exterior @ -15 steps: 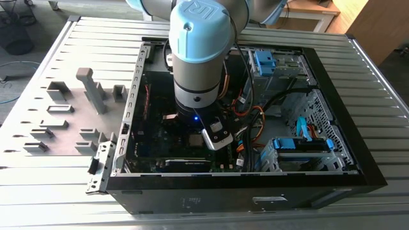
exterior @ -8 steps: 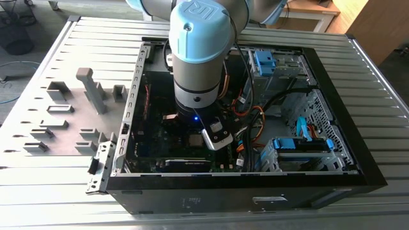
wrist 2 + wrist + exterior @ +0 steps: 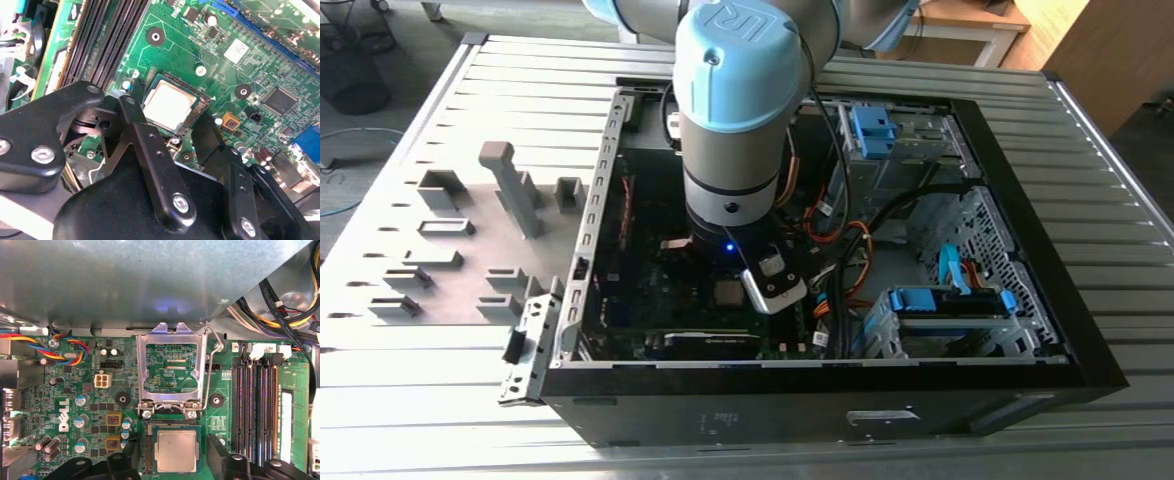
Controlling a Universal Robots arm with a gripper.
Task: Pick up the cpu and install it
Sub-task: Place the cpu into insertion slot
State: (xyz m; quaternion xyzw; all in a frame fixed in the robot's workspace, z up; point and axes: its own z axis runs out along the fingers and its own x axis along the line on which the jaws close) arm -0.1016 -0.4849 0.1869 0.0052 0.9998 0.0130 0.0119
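The cpu (image 3: 175,450) (image 3: 169,103), a small square chip with a plain silver top, lies off-centre on top of its socket on the green motherboard (image 3: 90,412). My gripper (image 3: 172,462) (image 3: 167,117) hovers just over it, open. One black finger (image 3: 131,111) stands on each side of the chip, with a small gap to its edges. The metal socket bracket (image 3: 172,365) is flipped up and open beside the chip, its wire lever (image 3: 212,370) raised. In the exterior view the arm (image 3: 734,130) reaches straight down into the open computer case (image 3: 987,330).
Black memory slots (image 3: 255,410) run beside the socket. Coloured cables (image 3: 60,347) and black and yellow wire bundles (image 3: 285,315) lie at the board's edges. The case wall (image 3: 150,285) rises close behind the bracket. Grey holder frames (image 3: 454,230) stand on the slatted table at the exterior view's left.
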